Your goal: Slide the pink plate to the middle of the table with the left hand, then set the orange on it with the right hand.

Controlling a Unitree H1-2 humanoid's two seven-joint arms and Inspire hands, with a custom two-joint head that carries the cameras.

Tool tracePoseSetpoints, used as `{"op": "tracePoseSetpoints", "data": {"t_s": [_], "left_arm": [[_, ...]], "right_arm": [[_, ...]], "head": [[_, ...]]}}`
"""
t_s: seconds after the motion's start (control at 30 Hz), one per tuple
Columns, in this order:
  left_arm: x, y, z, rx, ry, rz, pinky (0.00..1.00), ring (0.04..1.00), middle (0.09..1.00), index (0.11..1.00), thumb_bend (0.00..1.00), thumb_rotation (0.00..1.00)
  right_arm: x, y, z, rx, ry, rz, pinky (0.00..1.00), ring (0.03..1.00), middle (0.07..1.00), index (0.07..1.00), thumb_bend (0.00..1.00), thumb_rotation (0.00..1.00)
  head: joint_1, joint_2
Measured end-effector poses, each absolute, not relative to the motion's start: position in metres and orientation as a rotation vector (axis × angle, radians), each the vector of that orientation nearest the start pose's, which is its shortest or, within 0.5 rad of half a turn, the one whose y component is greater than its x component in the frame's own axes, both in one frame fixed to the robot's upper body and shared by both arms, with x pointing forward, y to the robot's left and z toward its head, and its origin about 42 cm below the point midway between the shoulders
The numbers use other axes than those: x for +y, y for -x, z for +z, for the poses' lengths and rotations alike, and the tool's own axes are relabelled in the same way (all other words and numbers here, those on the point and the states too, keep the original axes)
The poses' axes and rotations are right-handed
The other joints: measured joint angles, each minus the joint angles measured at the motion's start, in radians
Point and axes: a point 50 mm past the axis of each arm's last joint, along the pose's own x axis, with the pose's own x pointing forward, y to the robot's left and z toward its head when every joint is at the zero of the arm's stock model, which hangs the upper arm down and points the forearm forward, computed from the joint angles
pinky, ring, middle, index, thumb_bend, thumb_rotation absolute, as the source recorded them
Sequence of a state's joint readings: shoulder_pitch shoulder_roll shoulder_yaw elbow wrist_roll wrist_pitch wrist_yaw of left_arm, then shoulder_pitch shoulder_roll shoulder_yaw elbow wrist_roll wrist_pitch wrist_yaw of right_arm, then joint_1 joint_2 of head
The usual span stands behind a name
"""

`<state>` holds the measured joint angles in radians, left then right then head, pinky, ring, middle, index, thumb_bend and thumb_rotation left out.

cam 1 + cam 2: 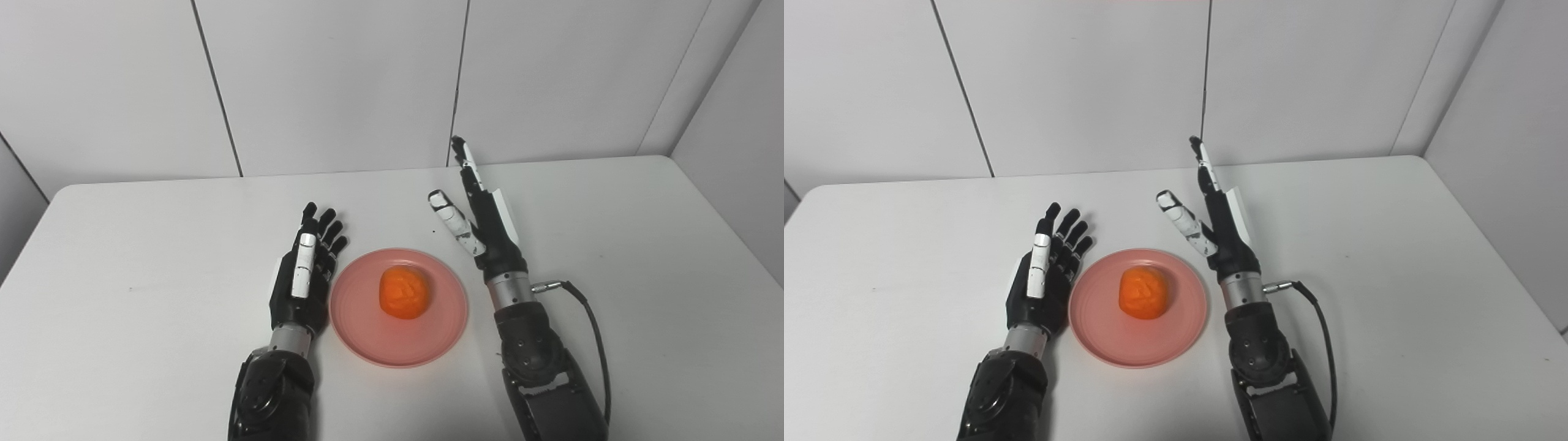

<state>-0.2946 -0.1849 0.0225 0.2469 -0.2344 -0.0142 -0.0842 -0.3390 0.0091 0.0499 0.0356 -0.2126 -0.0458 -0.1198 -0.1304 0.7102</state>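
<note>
the pink plate [399,343] sits on the white table [643,257] a little below the centre of the frame, roughly midway between the two arms. the orange [403,292] lies on the plate, slightly above the plate's own middle, and nothing is touching it.

the left hand [303,275] is just left of the plate, with its lower edge right beside the plate's left rim; whether it actually touches the rim cannot be told. its fingers are stretched out and slightly spread, pointing toward the top of the frame, and it grips nothing.

the right hand [484,214] is to the upper right of the plate, near its rim but apart from it. its fingers [468,165] reach straight up toward the wall panels, the thumb is splayed out to the left, and it is empty. the orange lies lower left of this hand, clear of it.

a black cable [597,331] loops from the right wrist down the right side of the forearm.
</note>
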Motion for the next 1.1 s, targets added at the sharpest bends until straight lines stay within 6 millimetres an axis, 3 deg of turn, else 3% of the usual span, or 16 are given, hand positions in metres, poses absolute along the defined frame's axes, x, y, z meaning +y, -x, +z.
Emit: {"op": "tracePoseSetpoints", "data": {"t_s": [0.07, 0.23, 0.37, 0.53, 0.67, 0.77, 1.1], "left_arm": [[0.114, -0.369, 0.127, -0.072, 0.371, -0.160, 1.00, 0.999, 0.998, 0.997, 0.88, 0.88], [0.113, -0.368, 0.127, -0.117, 0.220, -0.073, 1.00, 1.000, 1.000, 0.997, 0.93, 0.96], [0.110, -0.365, 0.129, -0.157, 0.076, 0.024, 1.00, 1.000, 1.000, 1.000, 0.73, 0.98], [0.110, -0.361, 0.127, -0.116, 0.028, 0.054, 1.00, 1.000, 1.000, 1.000, 0.73, 1.00], [0.111, -0.359, 0.127, -0.066, 0.015, 0.045, 1.00, 1.000, 1.000, 1.000, 0.78, 1.00], [0.112, -0.359, 0.130, -0.032, 0.016, 0.032, 1.00, 1.000, 1.000, 1.000, 0.88, 1.00], [0.118, -0.361, 0.136, -0.004, 0.031, -0.012, 1.00, 1.000, 1.000, 1.000, 0.95, 1.00]], "right_arm": [[-0.170, -0.378, 0.197, -0.336, 0.120, -0.007, 1.00, 0.998, 0.997, 1.000, 0.91, 1.00], [-0.178, -0.377, 0.184, -0.267, 0.018, -0.024, 1.00, 0.967, 0.982, 1.000, 0.88, 1.00], [-0.187, -0.373, 0.165, -0.199, -0.061, -0.047, 1.00, 0.982, 0.986, 1.000, 0.84, 1.00], [-0.199, -0.368, 0.142, -0.121, -0.057, -0.033, 1.00, 0.999, 0.993, 1.000, 0.79, 1.00], [-0.205, -0.362, 0.133, -0.098, -0.006, -0.019, 1.00, 1.000, 1.000, 1.000, 0.83, 1.00], [-0.203, -0.361, 0.132, -0.097, 0.016, -0.003, 1.00, 1.000, 1.000, 1.000, 0.87, 1.00], [-0.200, -0.358, 0.129, -0.093, 0.021, -0.001, 1.00, 1.000, 1.000, 1.000, 0.89, 1.00]], "head": [[0.005, 0.000], [0.012, 0.002], [0.025, 0.003], [0.035, 0.006], [0.040, 0.008], [0.040, 0.011], [0.035, 0.009]]}}
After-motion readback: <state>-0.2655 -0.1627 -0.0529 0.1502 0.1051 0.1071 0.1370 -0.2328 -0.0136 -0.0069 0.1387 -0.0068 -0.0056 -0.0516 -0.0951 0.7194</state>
